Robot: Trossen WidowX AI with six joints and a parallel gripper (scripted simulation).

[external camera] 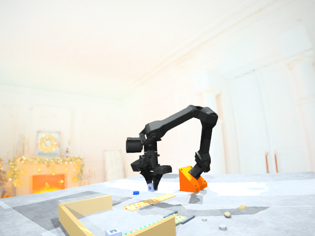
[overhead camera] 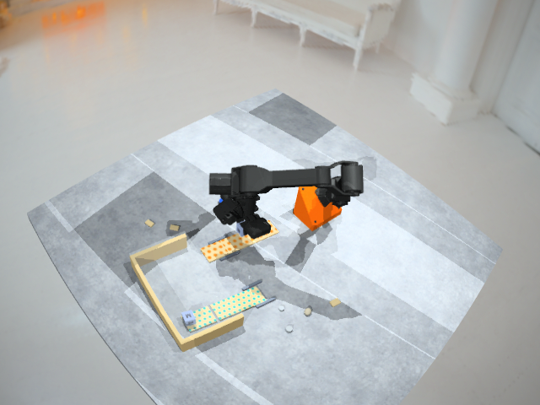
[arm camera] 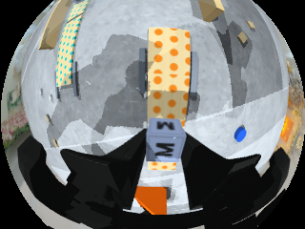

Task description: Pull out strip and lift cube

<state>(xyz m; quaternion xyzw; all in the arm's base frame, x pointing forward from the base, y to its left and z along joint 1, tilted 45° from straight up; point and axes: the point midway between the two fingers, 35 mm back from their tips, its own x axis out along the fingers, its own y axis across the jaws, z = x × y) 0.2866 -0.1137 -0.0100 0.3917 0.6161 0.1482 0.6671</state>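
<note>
The fingers (overhead camera: 257, 228) (external camera: 156, 181) grasp the cube (overhead camera: 240, 229) (external camera: 151, 187) (arm camera: 164, 141) marked M by its sides, and it hangs above the orange-dotted strip (overhead camera: 218, 249) (external camera: 165, 197) (arm camera: 169, 52), clear of it. That strip lies flat on the tabletop (overhead camera: 392, 256) (external camera: 229, 188) (arm camera: 114, 62) between two short dark rails (overhead camera: 229, 256) (arm camera: 143, 72), one along each side, its near end reaching towards the orange base (overhead camera: 304, 213) (external camera: 185, 183) (arm camera: 153, 197).

The teal-dotted strip (overhead camera: 237, 303) (external camera: 180, 218) (arm camera: 68, 48) lies apart from it, crossed by a seam. A second cube (overhead camera: 188, 318) (external camera: 113, 231), also marked M, sits at its far end, while rails (overhead camera: 265, 302) (external camera: 188, 219) (arm camera: 75, 78) flank the other end. The three-sided tan wall (overhead camera: 157, 296) (external camera: 85, 202) (arm camera: 210, 10) stands around that second cube on the far side and runs close beside the strip; its open side faces the base.

A blue disc (overhead camera: 221, 201) (external camera: 136, 192) (arm camera: 240, 134) lies near the held cube, off the strip. Beyond the teal strip's railed end are two pale discs (overhead camera: 288, 328) (external camera: 222, 227), a round pebble (overhead camera: 308, 310) (external camera: 227, 214) and a tan chip (overhead camera: 335, 302) (external camera: 242, 207), spaced apart. Two more chips (overhead camera: 149, 223) (arm camera: 242, 37) lie outside the wall.
</note>
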